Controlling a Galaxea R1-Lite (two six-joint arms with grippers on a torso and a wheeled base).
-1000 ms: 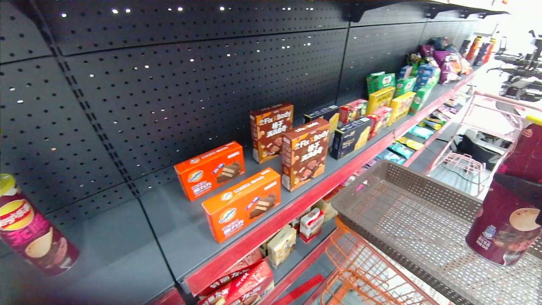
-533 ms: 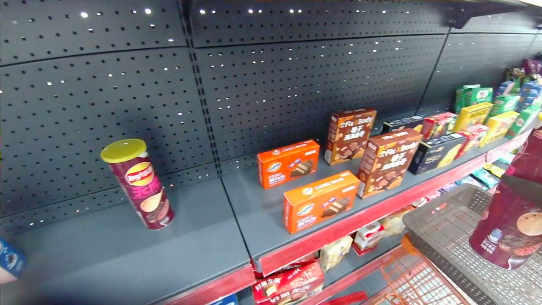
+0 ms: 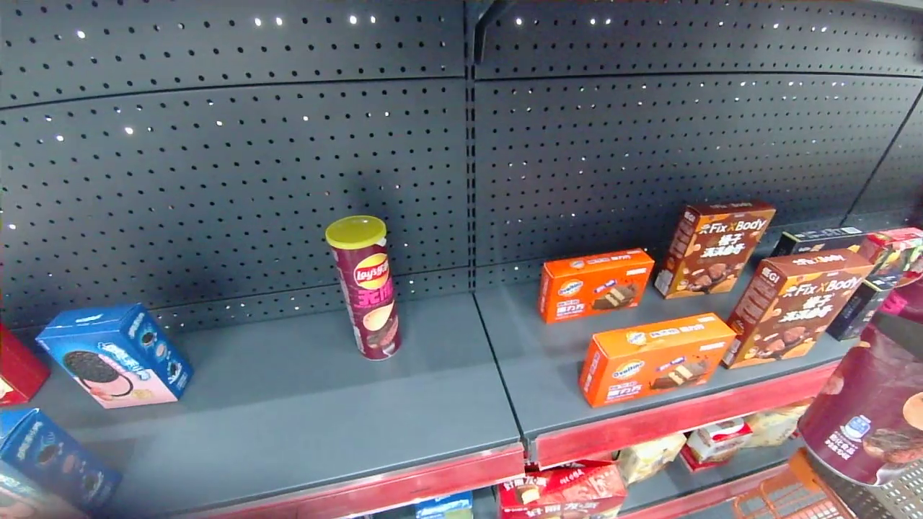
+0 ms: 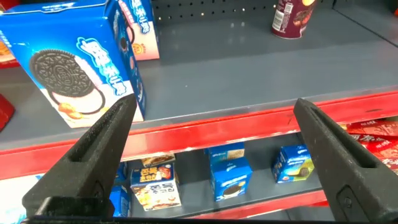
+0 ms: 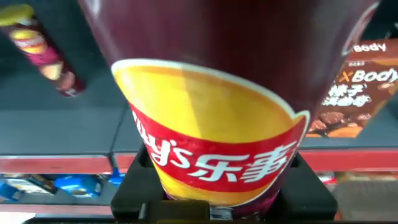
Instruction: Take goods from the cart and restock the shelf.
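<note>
1. Head view showed a grey metal shelf (image 3: 288, 411), flat and smooth, with a glossy red strip along its front edge and a black perforated back panel (image 3: 216, 180) behind it.
2. A tall chip can (image 3: 364, 288), a maroon cylinder with a yellow-green plastic lid, stood upright near the middle of the view, close to the back panel and well apart from the boxes on either side.
3. At 4 o'clock a second can (image 3: 865, 411) of the same maroon colour, its skin shiny, hung in front of the shelf's edge and off the shelf surface.
4. The right gripper (image 5: 217, 186) was clamped on that second can, with its black fingers pressed against opposite sides of the round body.
5. The left gripper (image 4: 211, 143) held nothing; its two black wedge-shaped fingers stood wide apart, facing the shelf's red front edge.
6. At 9 o'clock a blue cardboard cookie box (image 3: 115, 357) stood on the shelf, and another blue box (image 3: 50, 458) sat at 8 o'clock by the front edge.
7. At 3 o'clock lay two orange boxes, one at the back (image 3: 595, 285) and one at the front (image 3: 652, 357), both rectangular cartons resting on a long side.
8. Just beyond them, toward 2 o'clock, two brown boxes (image 3: 714, 249) (image 3: 793, 306) stood upright, one behind the other.
</note>
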